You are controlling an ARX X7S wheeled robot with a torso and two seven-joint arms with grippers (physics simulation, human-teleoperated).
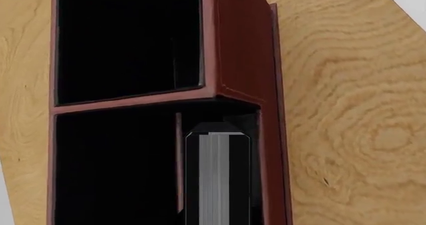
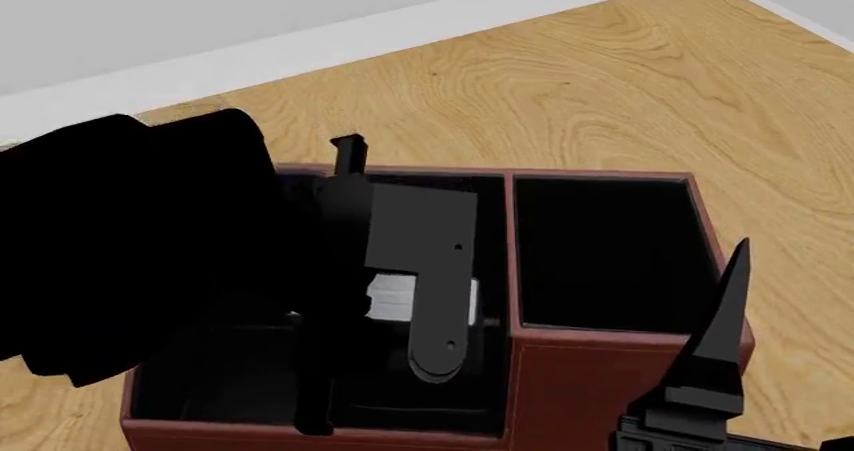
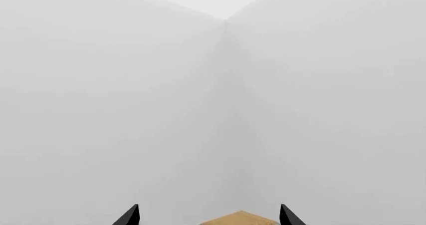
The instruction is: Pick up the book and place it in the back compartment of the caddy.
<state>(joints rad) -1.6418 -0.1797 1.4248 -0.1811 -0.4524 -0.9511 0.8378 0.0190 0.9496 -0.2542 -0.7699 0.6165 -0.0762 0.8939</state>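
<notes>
The dark red-brown caddy [image 1: 243,45] stands on the wooden table, with the same caddy [image 2: 601,391] at the centre of the head view. My left gripper [image 1: 218,135] is shut on the book [image 1: 216,185], a pale grey streaked slab held on edge between the black fingers. Book and fingers reach down into the back compartment [image 1: 199,116], the narrow black cell between a thin reddish divider [image 1: 178,160] and the caddy's end wall. From the head, the book [image 2: 387,299] shows as a pale strip under my left arm. My right gripper [image 3: 209,215] is open and holds nothing.
My black left arm [image 2: 160,241] hides the caddy's left part. A long side cell [image 2: 601,251] lies open at the right. My right gripper's finger [image 2: 731,281] points up beside the caddy's near right corner. Wooden table [image 2: 601,81] stretches behind, ending at a white wall.
</notes>
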